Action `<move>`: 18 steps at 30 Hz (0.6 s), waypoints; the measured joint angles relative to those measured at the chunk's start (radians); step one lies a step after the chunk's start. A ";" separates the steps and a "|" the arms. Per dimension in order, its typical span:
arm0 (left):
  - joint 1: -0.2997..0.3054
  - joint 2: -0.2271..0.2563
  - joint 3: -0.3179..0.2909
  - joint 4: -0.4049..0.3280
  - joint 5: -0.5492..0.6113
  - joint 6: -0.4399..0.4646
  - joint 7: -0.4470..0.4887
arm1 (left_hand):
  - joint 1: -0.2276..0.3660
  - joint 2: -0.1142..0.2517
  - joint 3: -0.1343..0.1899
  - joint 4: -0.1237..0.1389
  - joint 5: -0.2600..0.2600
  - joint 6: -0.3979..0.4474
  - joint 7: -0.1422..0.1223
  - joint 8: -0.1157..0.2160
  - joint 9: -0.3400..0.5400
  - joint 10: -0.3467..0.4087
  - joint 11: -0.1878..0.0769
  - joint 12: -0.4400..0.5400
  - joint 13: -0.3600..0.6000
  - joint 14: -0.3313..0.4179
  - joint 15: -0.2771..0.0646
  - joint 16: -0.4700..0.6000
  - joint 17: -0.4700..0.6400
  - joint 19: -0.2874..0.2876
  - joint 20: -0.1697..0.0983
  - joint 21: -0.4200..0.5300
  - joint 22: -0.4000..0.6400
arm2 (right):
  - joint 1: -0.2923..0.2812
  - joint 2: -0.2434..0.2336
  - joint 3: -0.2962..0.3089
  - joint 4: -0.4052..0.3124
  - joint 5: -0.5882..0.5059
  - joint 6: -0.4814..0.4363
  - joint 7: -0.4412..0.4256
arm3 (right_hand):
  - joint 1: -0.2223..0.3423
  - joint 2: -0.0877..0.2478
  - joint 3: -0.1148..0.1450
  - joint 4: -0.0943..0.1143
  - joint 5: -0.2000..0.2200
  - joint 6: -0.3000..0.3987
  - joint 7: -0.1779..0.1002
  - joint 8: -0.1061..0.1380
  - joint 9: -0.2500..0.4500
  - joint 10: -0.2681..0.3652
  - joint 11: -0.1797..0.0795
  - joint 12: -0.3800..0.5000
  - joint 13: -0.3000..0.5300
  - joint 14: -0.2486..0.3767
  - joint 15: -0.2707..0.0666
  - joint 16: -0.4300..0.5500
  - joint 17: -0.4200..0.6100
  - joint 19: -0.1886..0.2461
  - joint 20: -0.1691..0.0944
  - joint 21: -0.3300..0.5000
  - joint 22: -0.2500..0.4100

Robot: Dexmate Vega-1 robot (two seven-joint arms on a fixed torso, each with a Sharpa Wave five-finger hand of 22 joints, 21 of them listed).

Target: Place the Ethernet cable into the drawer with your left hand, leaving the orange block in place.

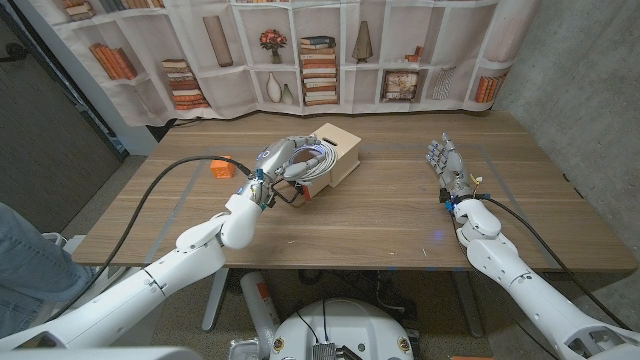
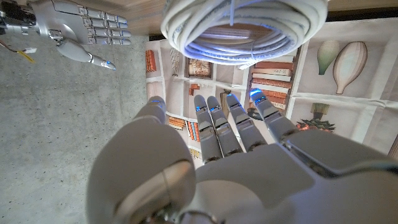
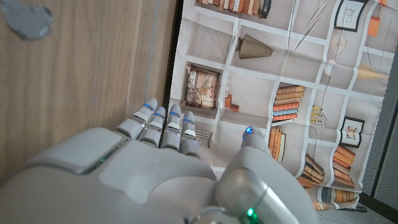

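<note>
The white Ethernet cable (image 1: pixel 314 160) lies coiled on top of the light-wood drawer (image 1: pixel 345 143) at the table's middle back. My left hand (image 1: pixel 283 163) hovers at the drawer's left side, just beside the coil. In the left wrist view the coil (image 2: pixel 242 28) sits beyond my left hand (image 2: pixel 217 168), whose fingers (image 2: pixel 239 124) are stretched out and apart and hold nothing. A small orange block (image 1: pixel 222 168) rests on the table left of that hand. My right hand (image 1: pixel 447 166) points forward with its fingers spread, far right of the drawer.
The wooden table (image 1: pixel 380 225) has bare room in front of the drawer and between the arms. A bookshelf-print curtain (image 1: pixel 330 50) hangs behind the table. My right hand (image 2: pixel 81 31) also shows in the left wrist view. A person's leg (image 1: pixel 25 255) is at the left edge.
</note>
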 measured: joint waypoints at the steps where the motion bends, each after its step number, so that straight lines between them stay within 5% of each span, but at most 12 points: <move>1: 0.002 0.001 -0.002 -0.005 0.000 0.003 0.001 | 0.000 0.000 0.000 0.000 0.000 -0.001 -0.001 0.004 0.000 0.000 0.000 0.000 0.000 0.000 0.000 0.000 0.000 -0.007 0.000 0.000 0.000 | 0.000 0.000 0.000 0.000 0.000 0.000 0.001 | 0.000 0.000 0.000 0.000 0.000 0.000 0.000 0.000 0.000 0.000 0.000 0.000 0.000 0.000 0.000 0.000 0.000 0.000 0.000 0.000 0.000; 12: 0.022 0.008 -0.016 -0.042 0.011 0.028 0.011 | -0.004 0.004 0.000 0.006 0.000 -0.007 -0.003 0.004 0.000 -0.004 -0.003 0.004 0.000 -0.015 0.001 0.000 0.000 -0.025 -0.004 -0.011 0.000 | 0.000 0.000 0.000 0.001 0.003 0.002 0.006 | 0.000 0.000 0.000 0.000 0.000 0.000 0.000 0.000 0.000 0.000 0.000 0.000 0.000 0.000 0.000 0.000 0.000 0.000 0.000 0.000 0.000; 18: 0.029 0.011 -0.022 -0.058 0.017 0.039 0.015 | -0.004 0.004 0.000 0.006 0.006 -0.029 -0.004 0.004 0.000 -0.029 0.000 0.004 0.000 -0.034 0.002 0.000 0.000 -0.050 0.014 -0.022 0.000 | -0.001 0.001 0.000 0.001 0.003 0.003 0.007 | 0.000 0.000 0.000 0.000 0.000 0.000 0.000 0.000 0.000 0.000 0.000 0.000 0.000 0.000 0.000 0.000 0.000 0.000 0.000 0.000 0.000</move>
